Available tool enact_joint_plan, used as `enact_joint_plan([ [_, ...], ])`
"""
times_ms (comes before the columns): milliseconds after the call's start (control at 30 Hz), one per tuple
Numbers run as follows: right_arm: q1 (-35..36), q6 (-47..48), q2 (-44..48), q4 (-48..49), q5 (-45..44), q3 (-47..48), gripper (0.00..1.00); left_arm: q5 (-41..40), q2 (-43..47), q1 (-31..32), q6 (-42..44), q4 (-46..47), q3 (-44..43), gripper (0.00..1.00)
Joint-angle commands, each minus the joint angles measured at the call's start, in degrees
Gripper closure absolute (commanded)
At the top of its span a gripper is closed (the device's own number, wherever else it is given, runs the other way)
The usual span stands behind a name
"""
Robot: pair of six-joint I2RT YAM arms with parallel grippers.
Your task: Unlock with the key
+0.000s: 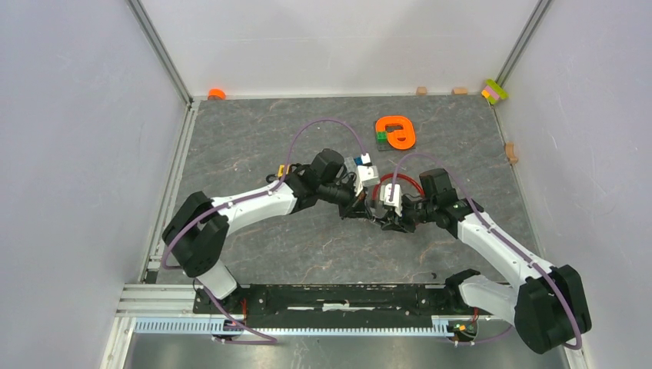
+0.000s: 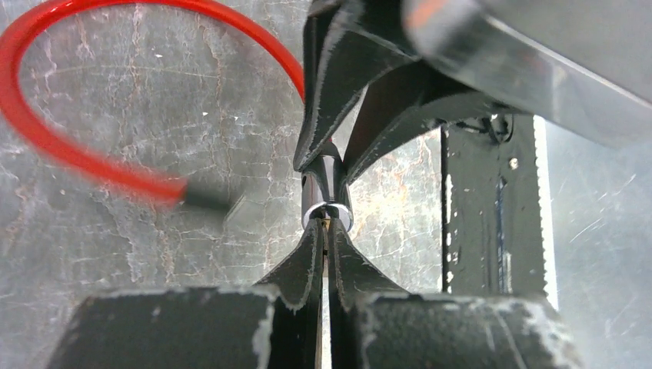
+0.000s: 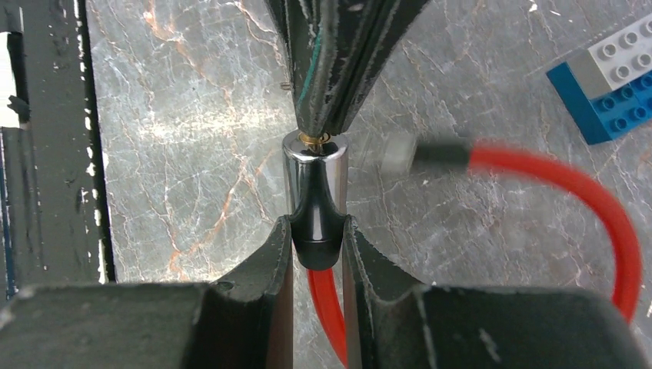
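The lock is a short chrome and black cylinder (image 3: 314, 192) on a red cable (image 3: 600, 200). My right gripper (image 3: 317, 231) is shut on its black end. My left gripper (image 2: 327, 227) is shut, its fingertips pressed to the cylinder's chrome mouth (image 2: 327, 209). The key is almost hidden between those fingertips; only a small brass-coloured sliver (image 3: 311, 139) shows at the mouth. The cable's other end, a dark sleeve (image 2: 206, 200) with a blurred metal tip, hangs free beside the lock. From above, the left gripper (image 1: 367, 211) and the right gripper (image 1: 384, 219) meet mid-table, over the cable loop (image 1: 401, 180).
An orange ring with a green block (image 1: 396, 132) lies behind the grippers. Blue and grey bricks (image 3: 607, 84) sit close by. Small wooden blocks (image 1: 421, 91) and coloured pieces (image 1: 494, 91) line the back wall. The black base rail (image 1: 338, 296) runs along the near edge.
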State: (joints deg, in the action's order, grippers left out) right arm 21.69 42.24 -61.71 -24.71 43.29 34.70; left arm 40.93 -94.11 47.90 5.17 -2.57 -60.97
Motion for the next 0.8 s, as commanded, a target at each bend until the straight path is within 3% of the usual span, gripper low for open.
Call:
enact_joint_plan([
  [0,-0.79,-0.84,-1.54,4.14,3.92,3.25,1.0,8.02,4.58,2.09,14.61,-1.54,0.65,0.98],
  [267,-1.31,-0.76,-3.29,3.69,4.75,3.47,1.0,6.53,6.12,3.25,23.82,-4.64,4.13,0.98],
  [567,-0.94,1.59,-1.51,2.15,2.77,1.78,1.0,3.43,6.97,3.25,21.57,-0.03,7.96,0.98],
  [767,3.73,3.39,0.91,1.59,-9.32,2.02,1.0,5.32,4.23,1.98,13.43,4.15,8.98,0.98],
])
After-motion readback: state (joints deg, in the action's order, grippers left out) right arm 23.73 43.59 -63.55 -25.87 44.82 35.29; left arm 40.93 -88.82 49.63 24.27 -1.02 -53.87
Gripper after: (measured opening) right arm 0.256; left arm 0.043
